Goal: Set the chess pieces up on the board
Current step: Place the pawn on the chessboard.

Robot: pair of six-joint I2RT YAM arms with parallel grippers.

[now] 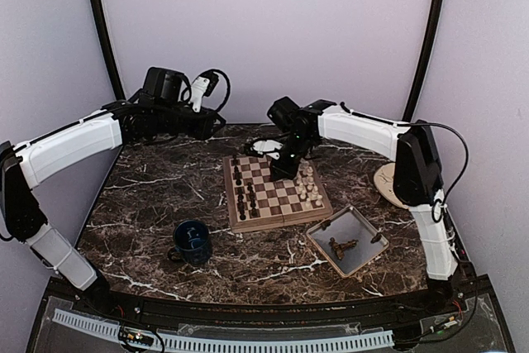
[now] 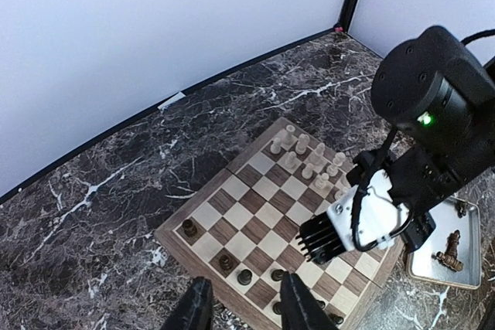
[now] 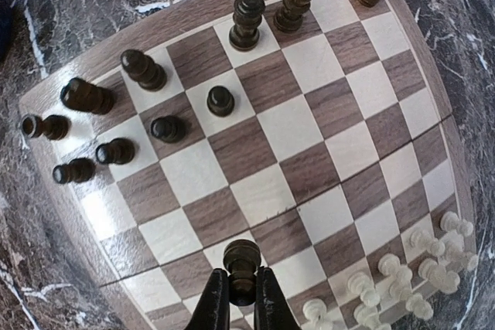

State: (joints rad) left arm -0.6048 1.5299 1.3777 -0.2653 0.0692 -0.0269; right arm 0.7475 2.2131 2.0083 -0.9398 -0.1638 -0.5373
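A dark piece [image 3: 242,262] is gripped between the two fingers of the right claw [image 3: 241,303] at the bottom middle of the right wrist view. Its foot is hidden by the fingers, so it cannot be told whether the square beneath is touched. The board [image 3: 309,168] fills most of that view. More dark pieces [image 3: 139,106] are gathered toward the upper left, several seen at so steep an angle that their shapes are hard to tell. White pieces [image 3: 402,276] are crowded at the lower right and partly cut off by the frame edge.

In the top view the board is seen at the middle of the marbled counter [image 1: 149,196], with the right claw over its far part. The gripped piece is too small to be made out there.

The left claw [image 2: 244,311] is shown in the left wrist view. Its fingers [image 2: 197,307] are cut off by the bottom edge and are parted, with nothing held between them. The near right corner of the board is covered there by the right arm.

A grey tray [image 1: 364,225] is set at the lower right of the board, with a few dark figures [image 1: 341,245] lying in it, their kind not discernible. A blue mug [image 1: 192,241] stands at the lower left of the board. A round plate [image 1: 384,181] at the right is half hidden behind the right arm.
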